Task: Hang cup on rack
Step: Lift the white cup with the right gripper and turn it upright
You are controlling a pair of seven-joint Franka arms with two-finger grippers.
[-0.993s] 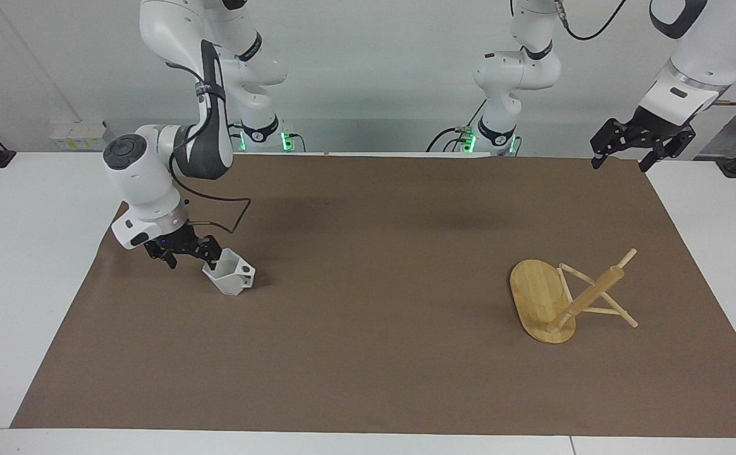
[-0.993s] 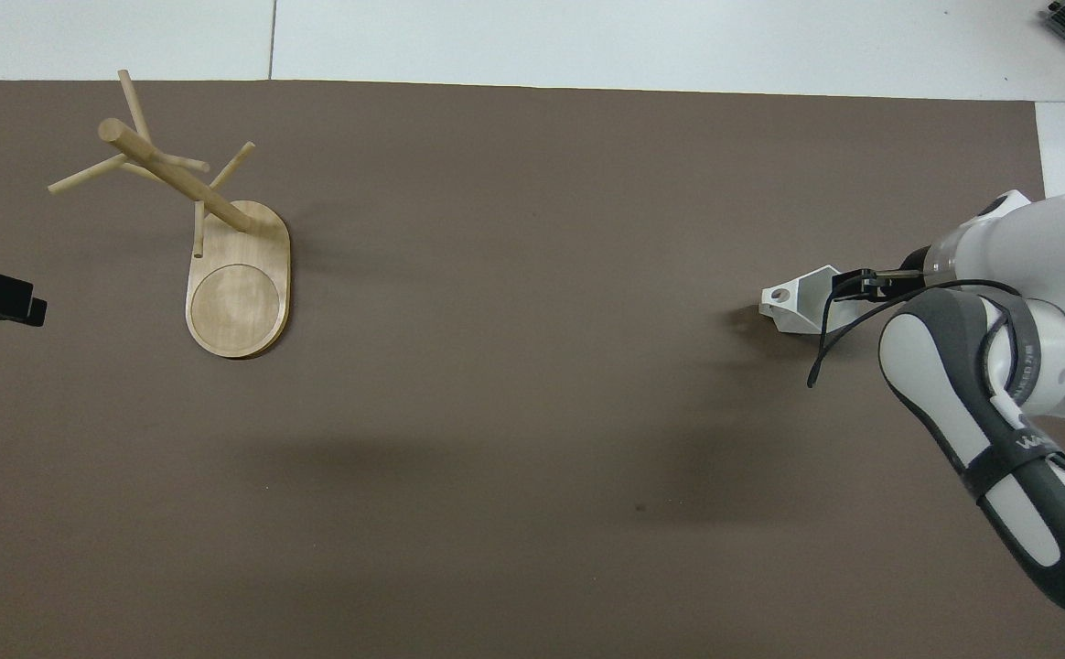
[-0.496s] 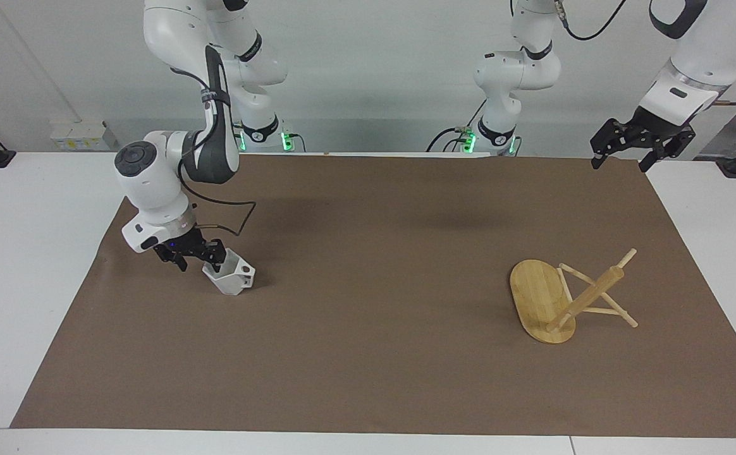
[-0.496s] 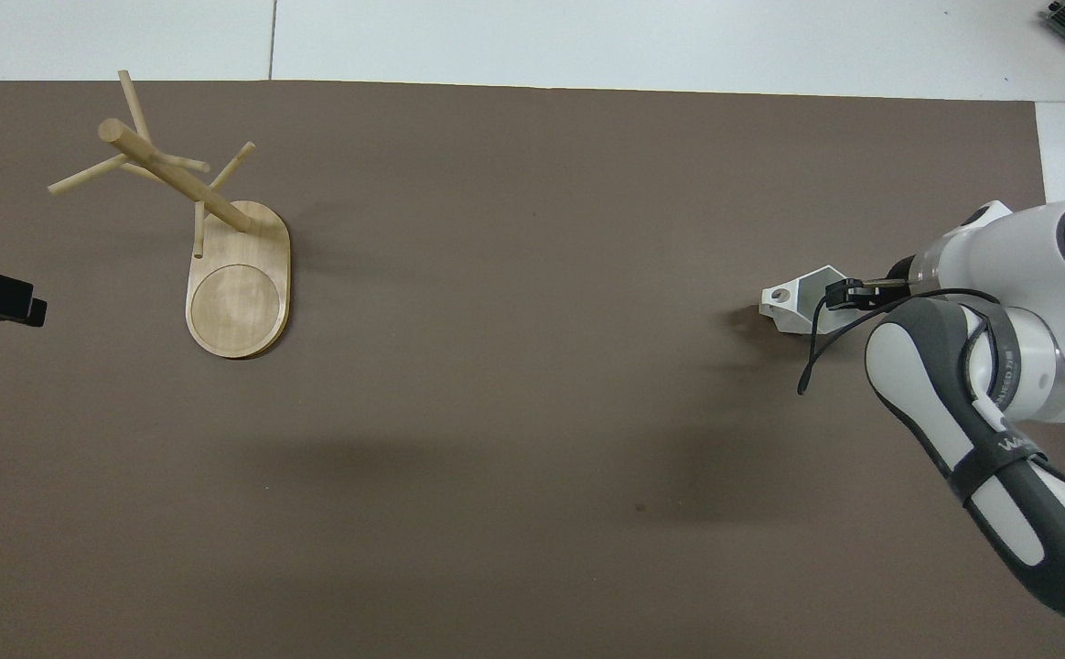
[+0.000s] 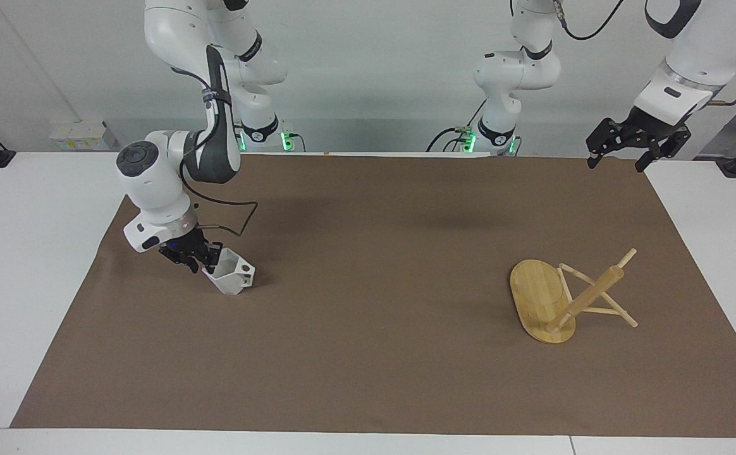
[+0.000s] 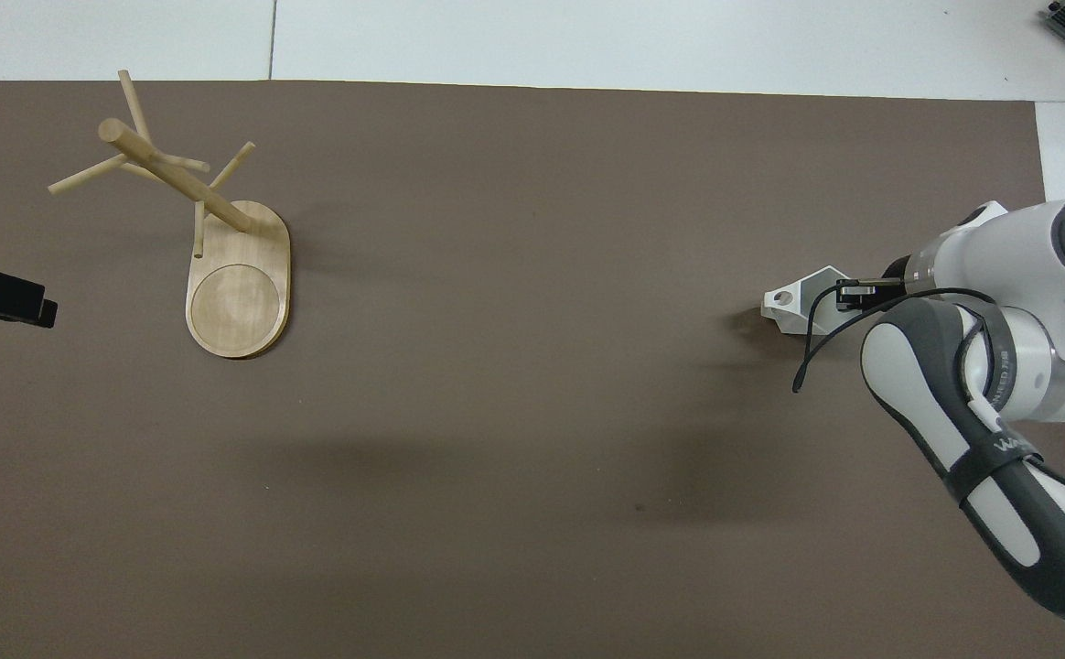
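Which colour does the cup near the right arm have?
The cup is plain white, without pattern; the facing view shows it best.

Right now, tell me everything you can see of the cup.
The cup is small, white and faceted, tapering to its base, with an angular rim and a blocky side handle pierced by a hole. It looks hard and matte. It sits tilted on the brown mat at the right arm's end of the table. The right gripper is at its rim.

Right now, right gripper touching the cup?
Touching. Facing view shows the right gripper closing on the rim of the cup, no gap between them.
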